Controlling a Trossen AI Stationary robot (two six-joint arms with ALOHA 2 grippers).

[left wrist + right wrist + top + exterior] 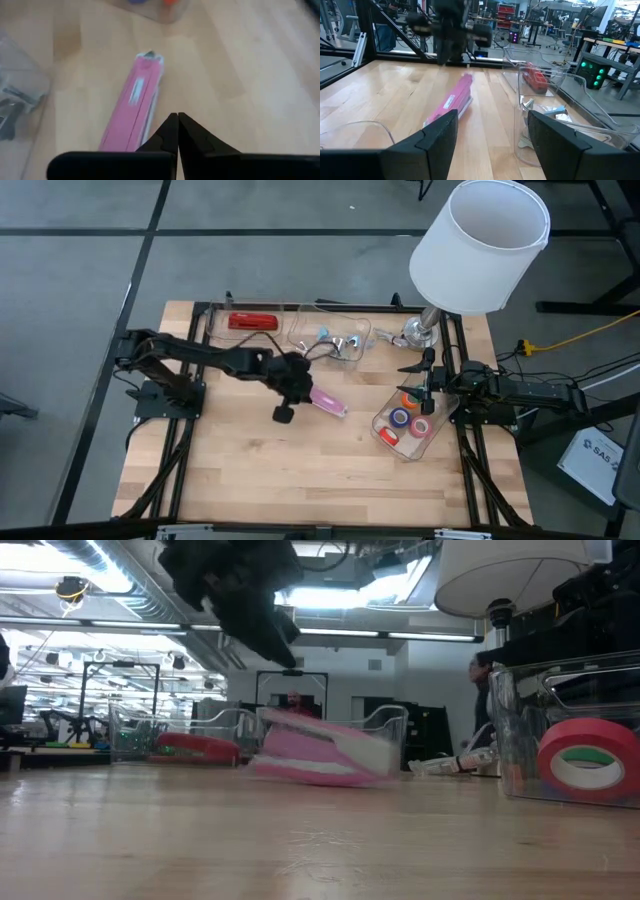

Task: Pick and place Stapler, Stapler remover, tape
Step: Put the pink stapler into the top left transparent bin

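A pink stapler (328, 402) (136, 102) is tilted on the wooden table near its middle. My left gripper (298, 386) (178, 120) hangs just above the stapler's left end, shut, with nothing between its fingers. A red stapler (252, 321) lies in a clear tray at the far edge. Beside it, silvery stapler removers (336, 343) sit in a second clear tray. Several tape rolls (410, 416) (583, 758) rest in a clear bin at the right. My right gripper (492, 145) waits open at the right edge, above that bin.
A white lamp (480, 242) stands at the far right corner, its shade overhanging the table. The clear trays (300, 330) line the far edge and the tape bin (383, 432) sits at the right. Bare wood lies along the near half.
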